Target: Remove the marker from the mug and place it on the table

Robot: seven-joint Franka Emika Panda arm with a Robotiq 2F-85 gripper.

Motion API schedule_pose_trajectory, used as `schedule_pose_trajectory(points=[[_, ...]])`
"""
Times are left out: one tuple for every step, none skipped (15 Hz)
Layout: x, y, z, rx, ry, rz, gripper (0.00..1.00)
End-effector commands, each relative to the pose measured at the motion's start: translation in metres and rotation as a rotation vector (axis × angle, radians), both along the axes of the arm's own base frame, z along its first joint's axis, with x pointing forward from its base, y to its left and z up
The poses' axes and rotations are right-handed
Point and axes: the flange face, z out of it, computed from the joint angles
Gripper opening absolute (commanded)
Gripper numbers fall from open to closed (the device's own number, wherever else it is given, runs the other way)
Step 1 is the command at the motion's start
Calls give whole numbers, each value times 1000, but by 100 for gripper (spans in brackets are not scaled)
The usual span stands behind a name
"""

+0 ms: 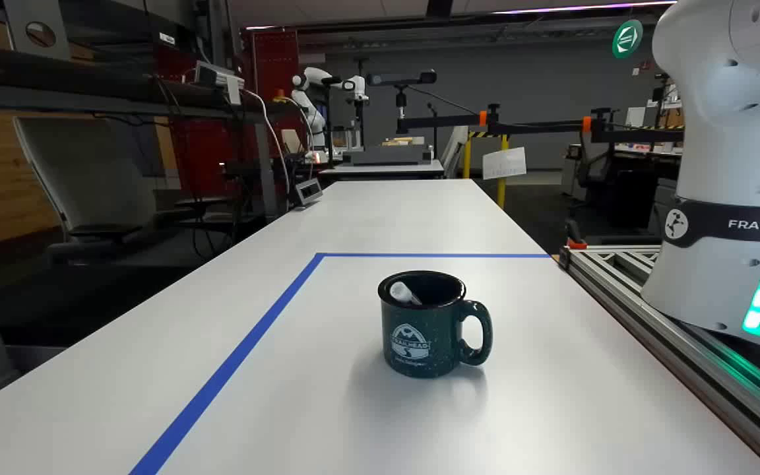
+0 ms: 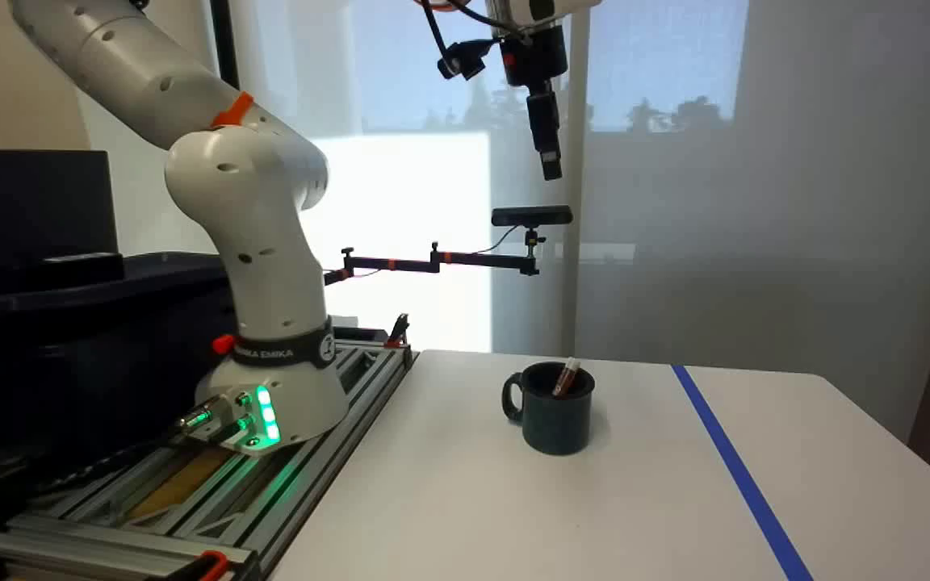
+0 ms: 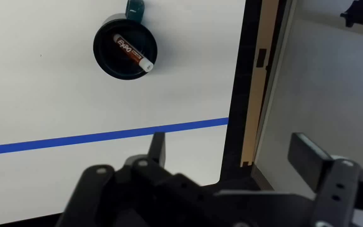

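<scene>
The dark green mug (image 1: 423,336) stands upright on the white table (image 1: 274,402); it also shows in an exterior view (image 2: 555,424) and in the wrist view (image 3: 118,71). The marker (image 3: 130,52), reddish-brown with a white end and EXPO lettering, leans inside the mug. Its white end rests at the rim, seen in both exterior views (image 1: 404,292) (image 2: 567,377); its lower part is hidden by the mug wall there. My gripper (image 2: 550,165) is high above the table, well apart from the mug. In the wrist view its fingers (image 3: 235,151) are wide open with nothing between them.
Blue tape (image 1: 235,359) marks lines on the table. The metal-railed bench (image 2: 336,452) with the robot base runs along one side. A camera on a jointed arm (image 2: 531,216) stands beyond the mug. A wall panel (image 3: 326,94) rises past the table edge.
</scene>
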Motion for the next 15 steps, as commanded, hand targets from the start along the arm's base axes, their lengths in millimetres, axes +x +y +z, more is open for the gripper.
schedule_pose_trajectory(points=[[0,0,0,0,0,0,100],[0,0,0,0,0,0,100],[0,0,0,0,0,0,100],[0,0,0,0,0,0,100],[0,0,0,0,0,0,100],[0,0,0,0,0,0,100],[2,-1,-1,-4,-11,12,100],[5,-4,-6,-2,-15,44,100],[9,-7,-12,2,-15,88,100],[12,-11,-17,-2,-23,135,100],[15,-16,-23,0,-32,170,100],[19,-22,-32,-5,-43,217,100],[21,-27,-42,-6,-44,269,100],[28,-33,-50,-11,-53,321,100],[35,-37,-54,-17,-68,350,100]])
